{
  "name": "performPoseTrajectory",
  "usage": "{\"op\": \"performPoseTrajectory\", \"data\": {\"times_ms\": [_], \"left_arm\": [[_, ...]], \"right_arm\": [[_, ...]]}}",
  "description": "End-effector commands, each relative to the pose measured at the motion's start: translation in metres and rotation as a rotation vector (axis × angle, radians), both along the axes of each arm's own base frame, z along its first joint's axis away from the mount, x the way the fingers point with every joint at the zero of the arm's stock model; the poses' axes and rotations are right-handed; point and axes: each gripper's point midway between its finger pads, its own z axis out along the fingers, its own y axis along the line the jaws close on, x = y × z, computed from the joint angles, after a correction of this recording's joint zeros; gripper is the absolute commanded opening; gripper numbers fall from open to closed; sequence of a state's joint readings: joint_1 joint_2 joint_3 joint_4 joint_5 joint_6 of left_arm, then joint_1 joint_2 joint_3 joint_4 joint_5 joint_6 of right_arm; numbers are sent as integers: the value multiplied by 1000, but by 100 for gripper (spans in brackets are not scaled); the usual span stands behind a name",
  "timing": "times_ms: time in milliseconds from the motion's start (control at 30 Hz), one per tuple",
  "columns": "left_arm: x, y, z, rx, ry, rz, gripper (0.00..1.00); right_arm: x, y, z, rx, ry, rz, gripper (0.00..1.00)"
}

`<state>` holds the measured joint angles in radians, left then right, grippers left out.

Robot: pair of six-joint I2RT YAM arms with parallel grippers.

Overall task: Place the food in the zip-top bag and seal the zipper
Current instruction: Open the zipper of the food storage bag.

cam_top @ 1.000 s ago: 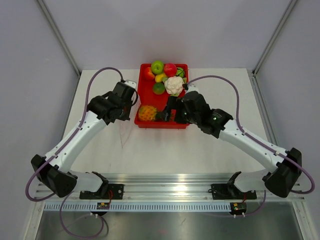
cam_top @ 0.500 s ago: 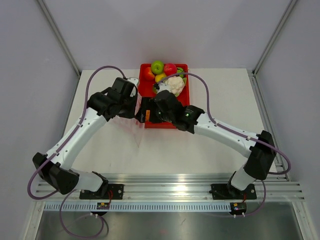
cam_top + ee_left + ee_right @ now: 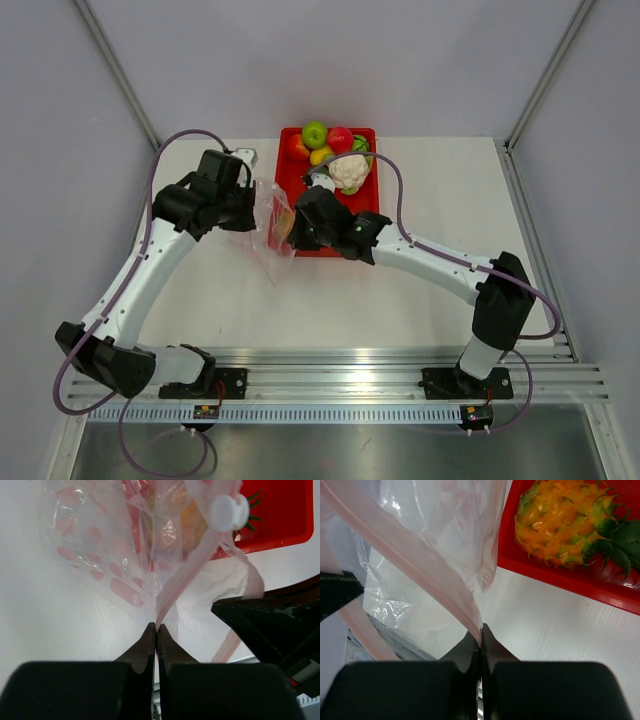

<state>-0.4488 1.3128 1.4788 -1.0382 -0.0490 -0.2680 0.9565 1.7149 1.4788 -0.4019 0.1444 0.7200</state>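
The clear zip-top bag (image 3: 271, 228) hangs off the table between both arms, left of the red tray (image 3: 368, 208). My left gripper (image 3: 156, 626) is shut on the bag's pink zipper (image 3: 186, 574) strip. My right gripper (image 3: 481, 627) is shut on the opposite side of the pink zipper (image 3: 405, 551), so the mouth is held from both sides. The orange pineapple (image 3: 559, 524) lies in the tray's near corner, partly behind the bag from above. The white cauliflower (image 3: 349, 170), a green fruit (image 3: 315, 133) and a red fruit (image 3: 340, 137) sit at the tray's far end.
A white slider tab (image 3: 228, 511) sits on the zipper in the left wrist view. The right arm (image 3: 430, 258) reaches across the tray's near edge. Grey walls enclose the white table (image 3: 440, 190) at left, right and back.
My right arm swung left from the tray and shut on the bag's zipper edge. The left gripper pulled left with its side, and the bag now hangs spread between them.
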Motion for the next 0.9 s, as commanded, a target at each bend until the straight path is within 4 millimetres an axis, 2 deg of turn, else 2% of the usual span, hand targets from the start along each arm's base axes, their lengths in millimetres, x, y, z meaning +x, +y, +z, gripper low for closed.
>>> {"op": "performPoseTrajectory", "data": {"times_ms": [0, 133, 200, 233, 267, 333, 367, 467, 633, 700, 733, 800, 867], "left_arm": [[7, 12, 22, -29, -84, -7, 0], [14, 13, 38, -55, -141, 6, 0], [14, -3, 50, -137, -179, -52, 1], [11, -7, 43, -161, -169, -66, 9], [11, -13, 52, -205, -212, -81, 32], [2, -28, 49, -295, -201, -125, 42], [3, -32, 40, -318, -197, -128, 49], [-5, -35, 41, -373, -214, -121, 55], [-22, -42, 22, -424, -171, -121, 54], [-23, -43, 15, -420, -170, -104, 52], [-23, -41, 9, -416, -164, -94, 44], [-21, -39, 3, -404, -164, -79, 36], [-15, -34, -3, -373, -166, -47, 18]], "right_arm": [[1, -6, 34, 33, -65, -24, 0], [1, 2, 48, 64, -82, 1, 0], [0, 5, 51, 74, -72, 18, 0], [0, 9, 56, 90, -71, 22, 0], [-3, 12, 59, 102, -63, 33, 0], [-4, 15, 62, 113, -50, 37, 0], [-5, 17, 64, 122, -46, 44, 0], [-6, 19, 66, 135, -30, 46, 0], [-8, 23, 61, 143, 4, 52, 0], [-9, 26, 60, 153, 10, 62, 0], [-10, 26, 59, 153, 13, 63, 0], [-12, 26, 58, 155, 21, 71, 0], [-13, 24, 56, 145, 19, 74, 0]]}}
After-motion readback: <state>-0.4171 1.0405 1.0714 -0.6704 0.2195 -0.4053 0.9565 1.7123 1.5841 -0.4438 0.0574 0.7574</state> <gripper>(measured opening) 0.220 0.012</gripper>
